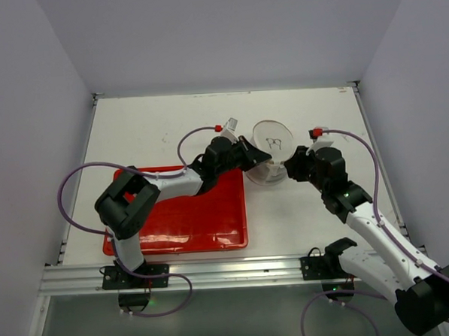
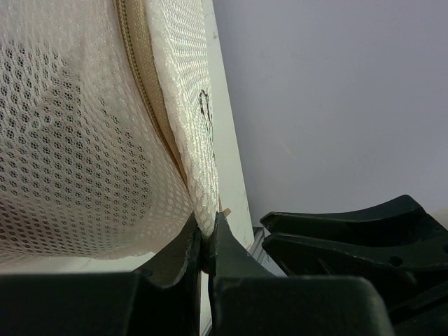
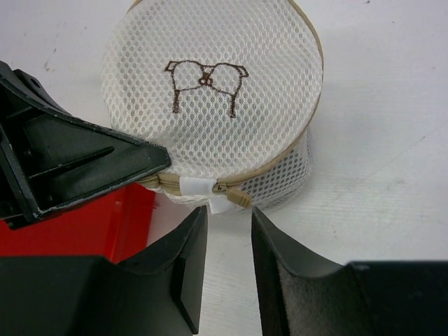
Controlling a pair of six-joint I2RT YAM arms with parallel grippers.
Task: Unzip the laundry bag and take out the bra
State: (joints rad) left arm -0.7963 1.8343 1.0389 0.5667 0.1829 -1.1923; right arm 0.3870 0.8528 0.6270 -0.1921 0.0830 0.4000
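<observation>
The laundry bag (image 1: 271,145) is a round whitish mesh pouch with a brown embroidered mark, lying just right of the red tray. My left gripper (image 1: 260,164) is shut on the bag's mesh edge, and in the left wrist view the mesh (image 2: 84,140) is pinched between the fingertips (image 2: 208,227). My right gripper (image 3: 229,213) stands open just in front of the tan zipper pull (image 3: 236,197), not touching it. The zipper (image 3: 280,159) is closed along the bag's (image 3: 210,105) side. The bra is hidden.
A red tray (image 1: 175,223) lies on the left half of the white table, with its corner (image 3: 105,224) beside the bag. The left arm reaches over the tray. White walls close in the table's far and side edges.
</observation>
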